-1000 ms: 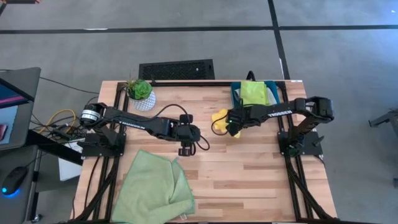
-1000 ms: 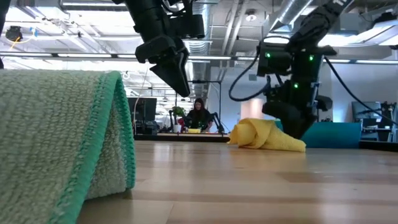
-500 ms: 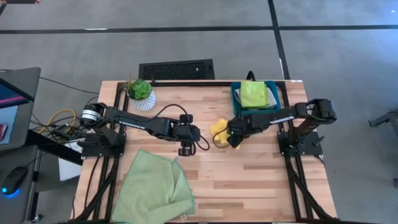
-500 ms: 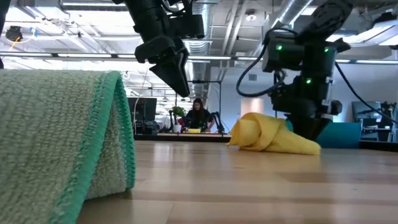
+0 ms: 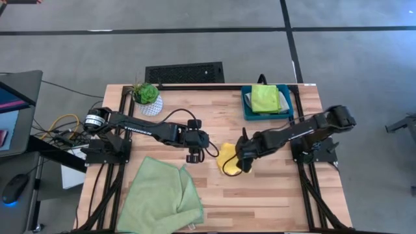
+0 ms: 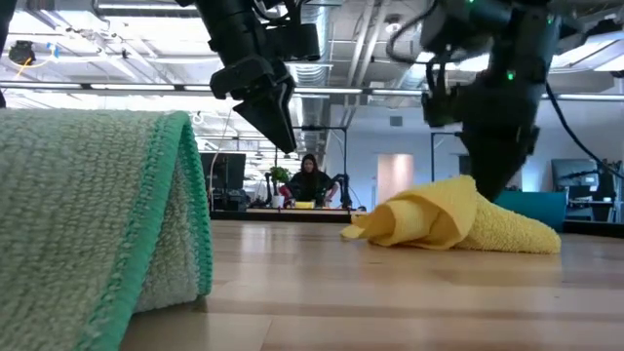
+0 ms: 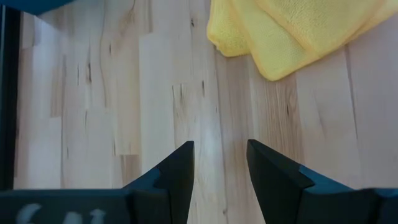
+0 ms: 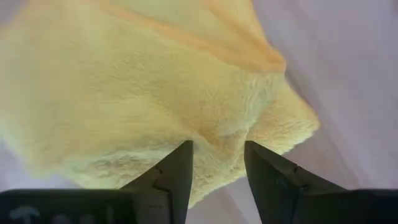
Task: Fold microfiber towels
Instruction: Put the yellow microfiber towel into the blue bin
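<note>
The yellow towel (image 5: 227, 158) lies bunched on the wood near the table's middle, and my right gripper (image 5: 246, 161) is part open over its right side, pointing down. The same towel fills the right wrist view (image 8: 155, 81) and shows in the low view (image 6: 439, 222). To its left my left gripper (image 5: 193, 156) hangs open above bare wood, its fingers (image 7: 180, 168) apart with nothing between them. A larger pale green towel (image 5: 159, 198) lies loosely folded at the near left. A lime green towel (image 5: 265, 97) rests in the teal tray (image 5: 247, 112). My right gripper holds its two fingers apart over the yellow towel (image 8: 214, 127), at the towel's right side. The fingers come from above, pointing steeply down. The towel stays crumpled on the table, spreading toward the left from the fingers (image 6: 492, 180).
A potted plant (image 5: 146, 96) stands at the far left. The teal tray sits at the far right corner. The pale green towel's folded edge (image 6: 185, 205) rises close in front of the low view. Bare wood lies near the front right (image 5: 279, 201).
My right gripper has swung toward the table's near edge and its middle, rolling its wrist, and has dragged the yellow towel along the wood with it. The towel now lies close beside my left gripper, flatter and more spread than before.
</note>
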